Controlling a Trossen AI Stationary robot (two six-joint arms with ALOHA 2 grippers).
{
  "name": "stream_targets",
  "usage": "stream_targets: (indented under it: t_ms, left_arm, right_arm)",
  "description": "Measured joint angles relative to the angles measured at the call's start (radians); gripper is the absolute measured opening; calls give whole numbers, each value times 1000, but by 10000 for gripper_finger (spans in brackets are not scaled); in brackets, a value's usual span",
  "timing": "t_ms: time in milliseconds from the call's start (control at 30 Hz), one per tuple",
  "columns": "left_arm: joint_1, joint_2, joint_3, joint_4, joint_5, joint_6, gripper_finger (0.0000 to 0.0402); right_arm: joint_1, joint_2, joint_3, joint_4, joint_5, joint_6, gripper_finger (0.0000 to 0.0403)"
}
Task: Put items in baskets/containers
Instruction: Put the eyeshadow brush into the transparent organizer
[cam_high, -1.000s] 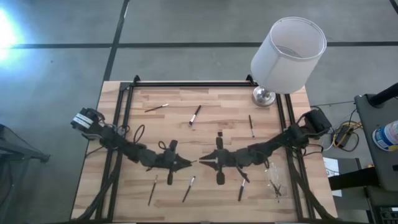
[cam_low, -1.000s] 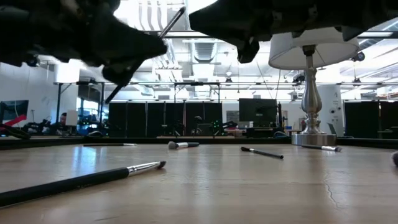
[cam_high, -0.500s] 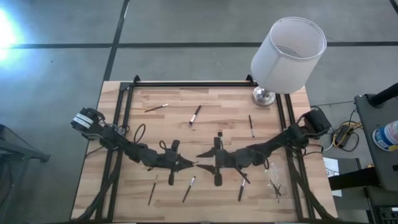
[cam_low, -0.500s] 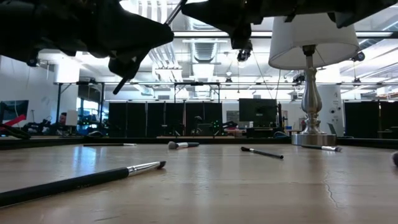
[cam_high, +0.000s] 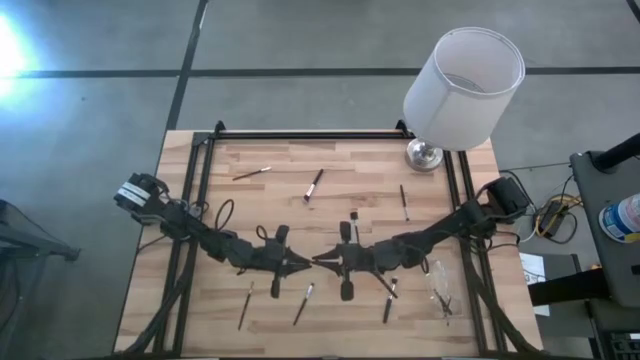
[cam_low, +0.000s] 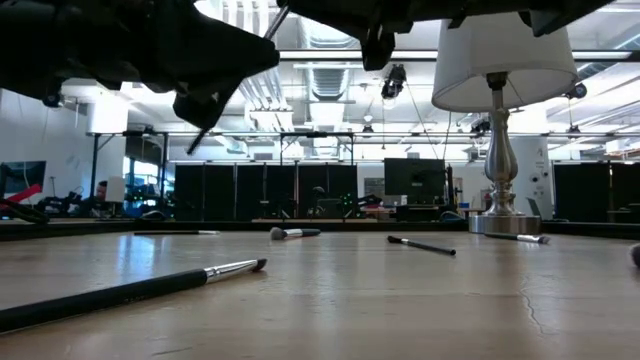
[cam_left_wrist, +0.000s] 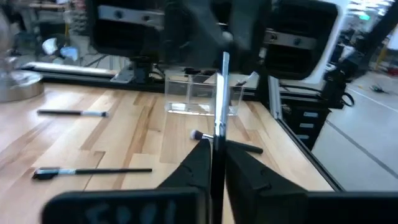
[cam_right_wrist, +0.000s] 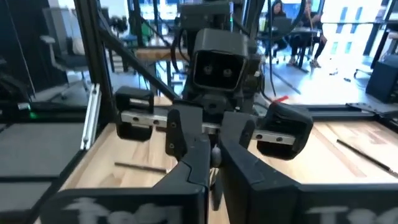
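Near edge of the tabletop (cam_high: 330, 160), high view: three brushes lie loose, one (cam_high: 245, 304) on the left, one (cam_high: 303, 302) beside it, one (cam_high: 388, 300) further right. The clear tray (cam_high: 440, 290) sits at the right near corner, with what looks like brushes inside; the left wrist view shows it as a see-through box (cam_left_wrist: 202, 94).

Middle of the tabletop: both arms meet tip to tip above the wood. Left gripper (cam_high: 303, 263), jaws just opening around a thin brush (cam_left_wrist: 219, 106) that slants up ahead of the fingers (cam_left_wrist: 199, 163) toward the other arm. Right gripper (cam_high: 322, 260), jaws pressed together at that same brush's far end, right against the left fingertips; right wrist view shows its fingers (cam_right_wrist: 193, 163) closed with the left arm's wrist straight ahead. Low view: both arms hang above the wood, a brush (cam_low: 140, 288) lying in the foreground.

Farther back: a brush (cam_high: 404, 202) right of centre, one (cam_high: 313, 185) near the middle, one (cam_high: 252, 173) toward the left. Far right corner: lamp (cam_high: 462, 85) with white shade.
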Motion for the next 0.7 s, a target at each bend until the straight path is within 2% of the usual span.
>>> stream_targets:
  t_ms: [133,300,433,533,700]
  left_arm:
    - [2,0,0,6,-37,-28,78]
    - [2,0,0,8,-32,-27,94]
    - [2,-14,-20,0,-35,-20,96]
    - [1,-34,-37,-4,6,-6,97]
    - [-2,-72,-60,-12,20,-3,97]
  right_arm:
    - [1,-5,43,-147,0,23,14]
    - [20,-53,129,-392,11,40,13]
    - [59,-126,206,-711,46,126,13]
    - [107,-190,262,-962,71,222,12]
    - [220,-294,336,-1380,131,476,12]
